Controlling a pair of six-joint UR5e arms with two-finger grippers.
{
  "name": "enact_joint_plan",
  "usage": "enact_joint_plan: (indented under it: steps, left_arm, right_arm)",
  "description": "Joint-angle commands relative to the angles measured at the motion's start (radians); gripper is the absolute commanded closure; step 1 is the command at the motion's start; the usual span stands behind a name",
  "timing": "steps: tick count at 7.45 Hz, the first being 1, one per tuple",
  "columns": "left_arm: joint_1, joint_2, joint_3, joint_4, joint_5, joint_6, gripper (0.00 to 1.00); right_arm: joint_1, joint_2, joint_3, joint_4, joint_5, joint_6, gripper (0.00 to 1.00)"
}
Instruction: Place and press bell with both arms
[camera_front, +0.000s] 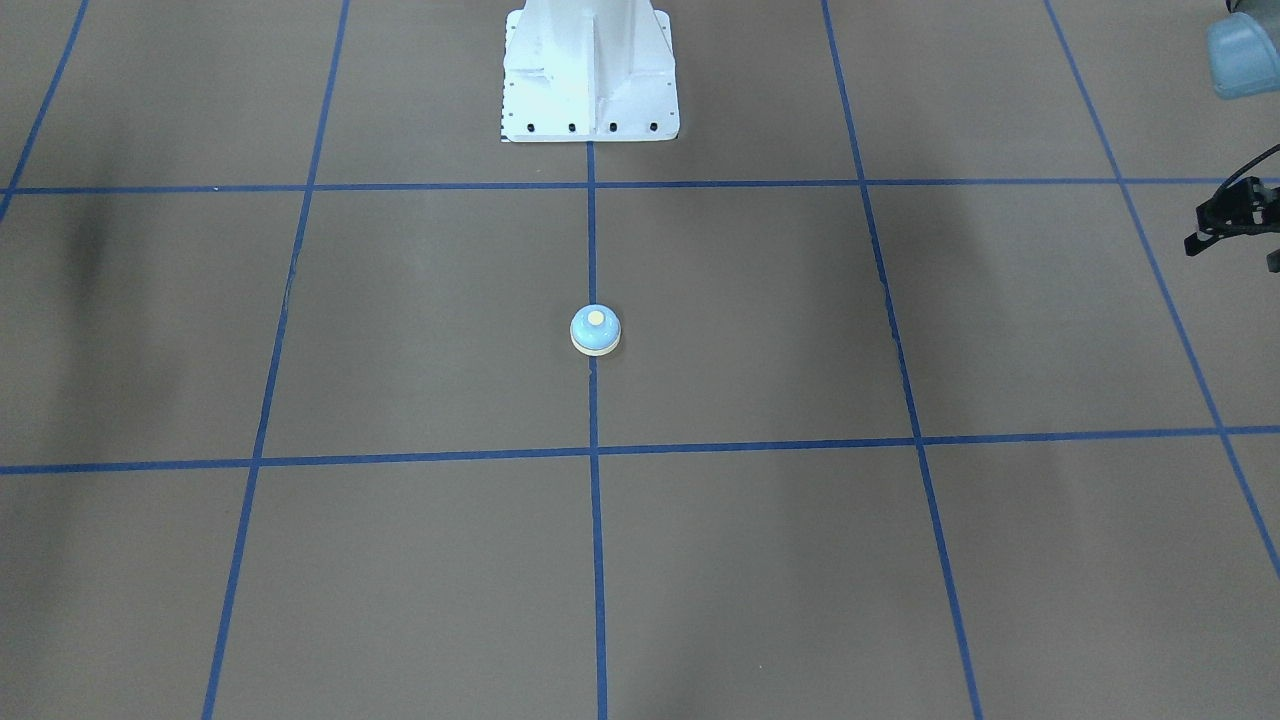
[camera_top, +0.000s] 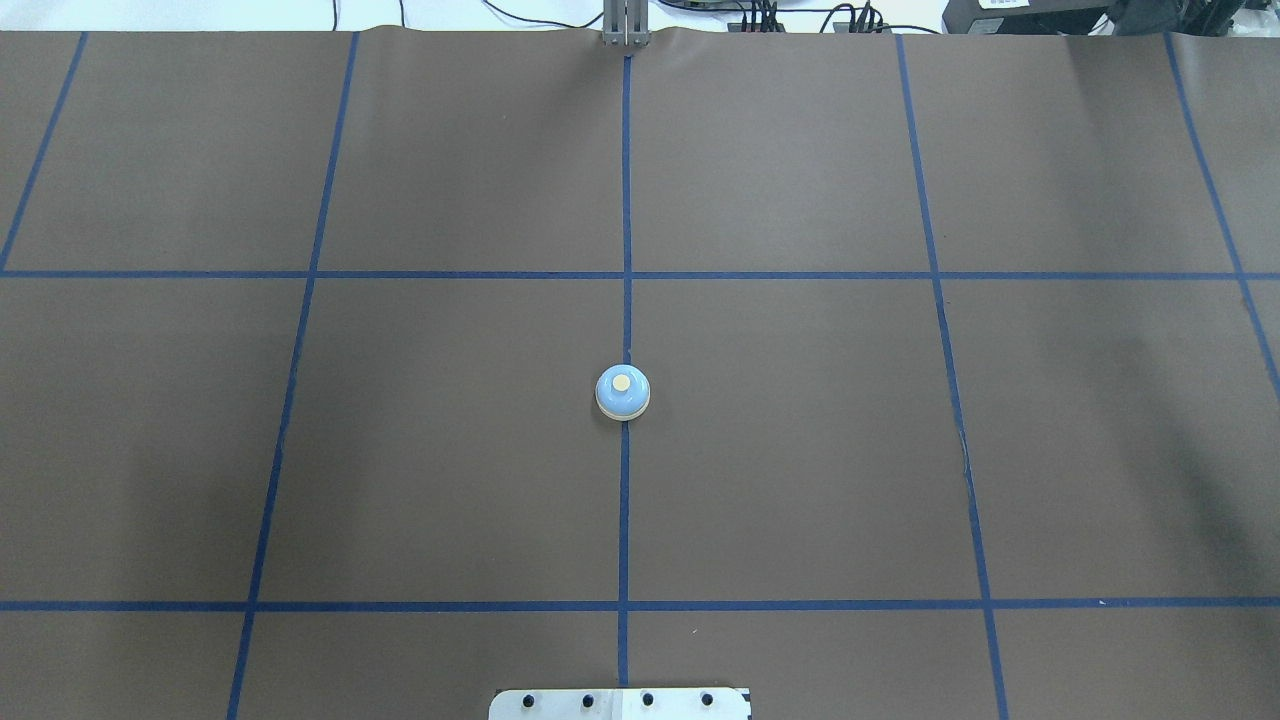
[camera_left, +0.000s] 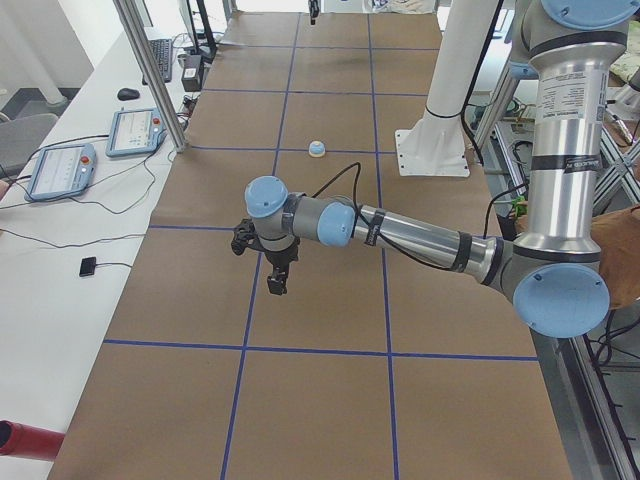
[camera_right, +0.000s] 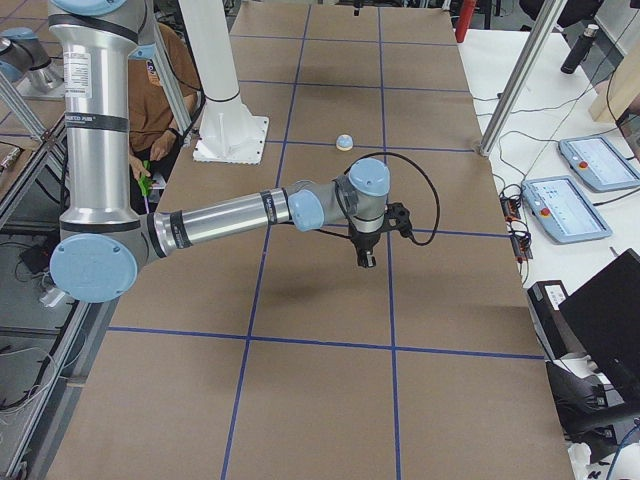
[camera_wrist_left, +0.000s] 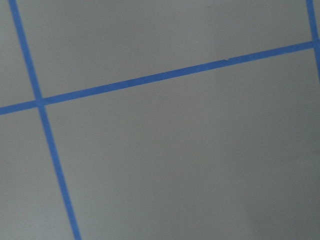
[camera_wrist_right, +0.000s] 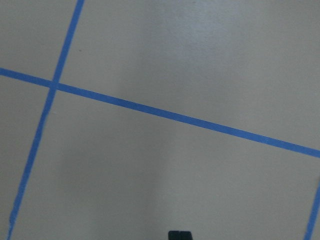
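Your left arm reaches low over the brown desk, and its down-pointing tool is spread. The right tool hangs with its tips pressed together. The bell stands upright mid-desk on the blue centre line, well apart from both.

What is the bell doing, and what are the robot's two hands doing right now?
bell: upright on the table, button on top, nothing touching it.
left gripper: above the table, pointing down, apart from the bell; open.
right gripper: above the table, pointing down, apart from the bell; shut.
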Motion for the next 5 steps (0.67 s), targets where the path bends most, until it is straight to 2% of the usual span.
enact_joint_plan:
  steps: [1, 5]
  left_arm:
    - [-0.026, 0.018, -0.009, 0.001, -0.002, 0.014, 0.01]
    - [-0.026, 0.025, -0.009, -0.001, -0.004, 0.013, 0.01]
  right_arm:
    - [0.028, -0.03, -0.004, 0.008, -0.01, -0.039, 0.01]
    - [0.026, -0.021, -0.019, 0.013, -0.005, -0.028, 0.0]
